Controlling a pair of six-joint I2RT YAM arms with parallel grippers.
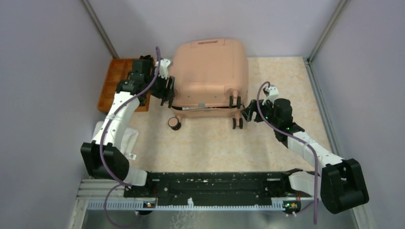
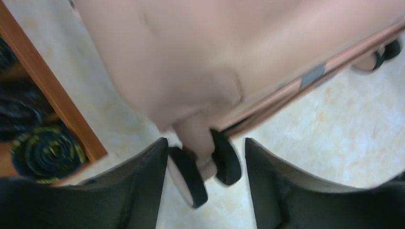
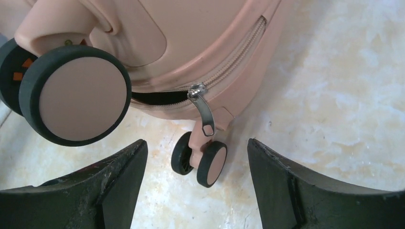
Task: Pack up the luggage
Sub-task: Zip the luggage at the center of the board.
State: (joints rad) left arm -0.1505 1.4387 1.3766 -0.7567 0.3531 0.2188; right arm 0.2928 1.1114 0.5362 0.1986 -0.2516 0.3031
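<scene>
The peach-pink luggage lies flat at the back of the table, its lid down and the zipper seam facing me. My left gripper is at its near left corner. In the left wrist view the gripper stands open around a black-and-pink twin wheel; the left finger is against the wheel, the right finger apart. My right gripper is at the near right corner. It is open, with a small twin wheel beyond the fingers. A metal zipper pull hangs above that wheel, beside a black gap.
An orange compartmented tray sits left of the luggage; its wooden edge and a rolled dark-and-yellow item show in the left wrist view. Another luggage wheel juts toward me. Something white lies under the left arm.
</scene>
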